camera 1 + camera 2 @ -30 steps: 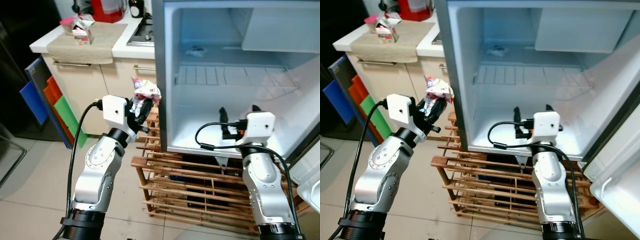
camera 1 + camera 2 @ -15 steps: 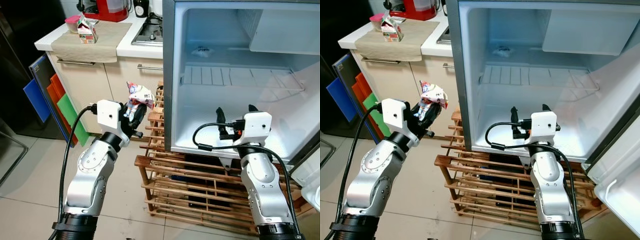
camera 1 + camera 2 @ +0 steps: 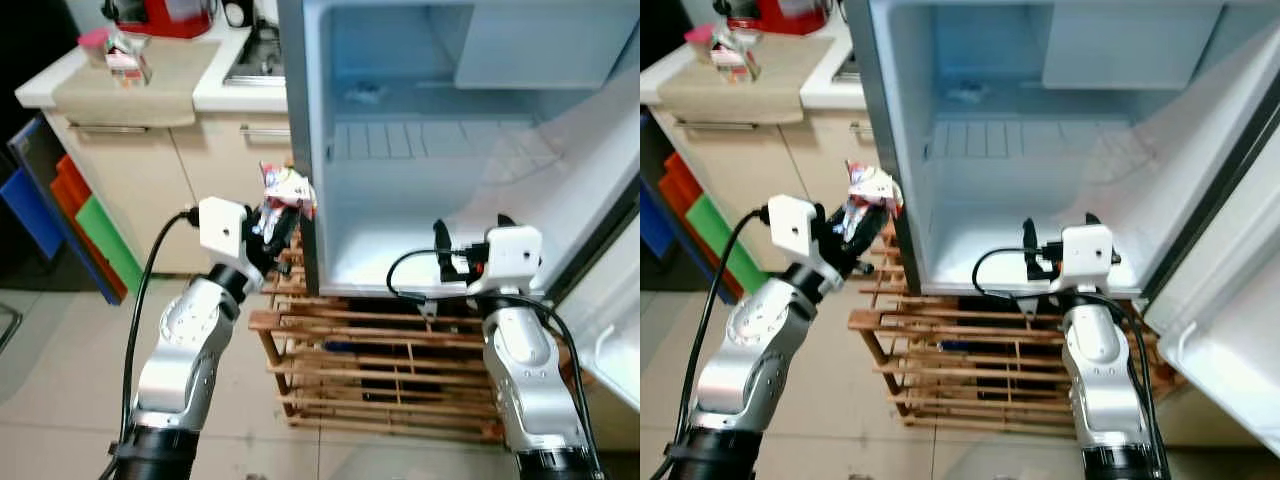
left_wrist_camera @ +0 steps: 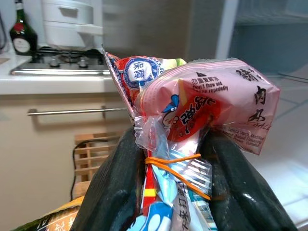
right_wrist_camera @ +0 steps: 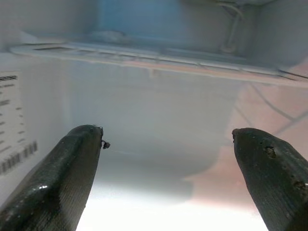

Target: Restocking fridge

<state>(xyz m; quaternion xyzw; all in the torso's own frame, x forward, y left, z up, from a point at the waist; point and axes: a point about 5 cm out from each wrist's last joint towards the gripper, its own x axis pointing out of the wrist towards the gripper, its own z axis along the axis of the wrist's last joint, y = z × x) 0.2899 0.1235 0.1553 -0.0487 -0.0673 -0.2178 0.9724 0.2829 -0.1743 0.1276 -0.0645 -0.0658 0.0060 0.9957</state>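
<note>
My left gripper (image 3: pixel 274 218) is shut on a bundle of snack packets (image 3: pixel 286 187) bound with a rubber band, pink and red wrappers (image 4: pixel 202 110) with printed characters. It holds the bundle just outside the fridge's left wall (image 3: pixel 300 150), at the level of the lower compartment. The small fridge (image 3: pixel 440 120) stands open, with a wire shelf (image 3: pixel 420 140) and a bare white floor (image 3: pixel 1040 250). My right gripper (image 3: pixel 470 225) is open at the fridge's front edge, its fingers (image 5: pixel 57 178) pointing into the empty lower compartment.
The fridge sits on a wooden slatted rack (image 3: pixel 390 370). Its open door (image 3: pixel 1230 300) hangs at the right. To the left is a kitchen counter (image 3: pixel 130 90) with a cloth, a small carton (image 3: pixel 125 65) and a red appliance (image 3: pixel 165 15). Coloured boards (image 3: pixel 70 210) lean against the cabinet.
The camera has shifted, so the fridge now sits further left in view. My left gripper with the packets is closer to the fridge's left wall. The right gripper has held its place.
</note>
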